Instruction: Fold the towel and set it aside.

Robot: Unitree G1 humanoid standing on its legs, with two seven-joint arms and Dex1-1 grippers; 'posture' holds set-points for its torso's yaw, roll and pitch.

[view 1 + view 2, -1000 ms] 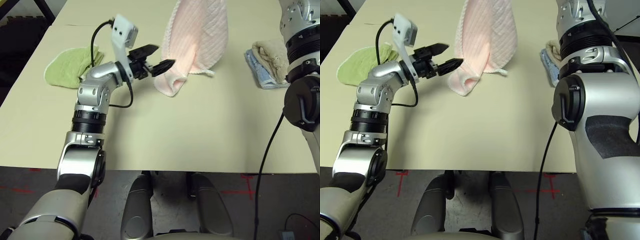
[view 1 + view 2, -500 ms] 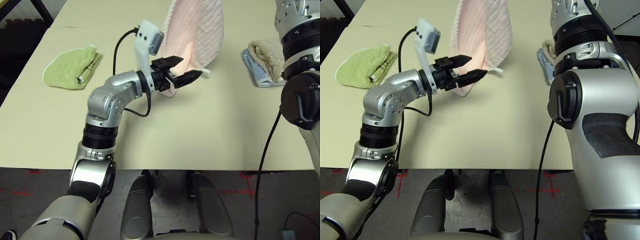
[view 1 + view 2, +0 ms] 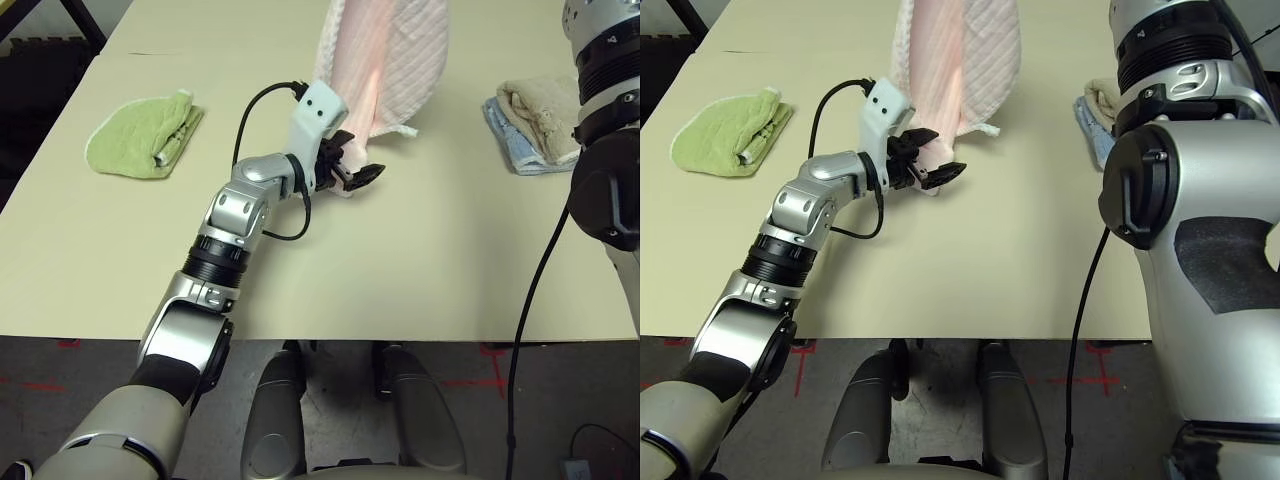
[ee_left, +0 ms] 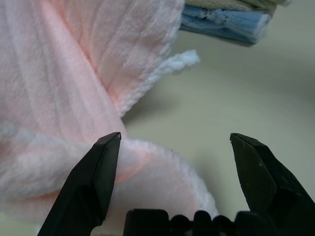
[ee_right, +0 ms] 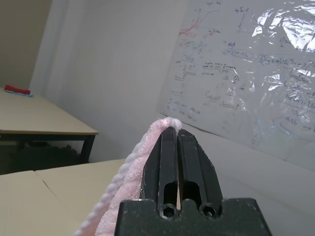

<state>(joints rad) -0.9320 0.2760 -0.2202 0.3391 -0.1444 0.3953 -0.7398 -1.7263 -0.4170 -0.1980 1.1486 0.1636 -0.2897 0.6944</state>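
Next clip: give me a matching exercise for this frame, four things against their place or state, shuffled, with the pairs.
Things:
1. pink towel
2. green cloth
3. left end effector
4. right end effector

States:
A. open, at the towel's low end on the table
B. lying bunched on the table's left side
C. shut on an edge of the towel
D. hanging, its low end resting on the table

Pairs: 1-D, 2-B, 3-A, 4-C
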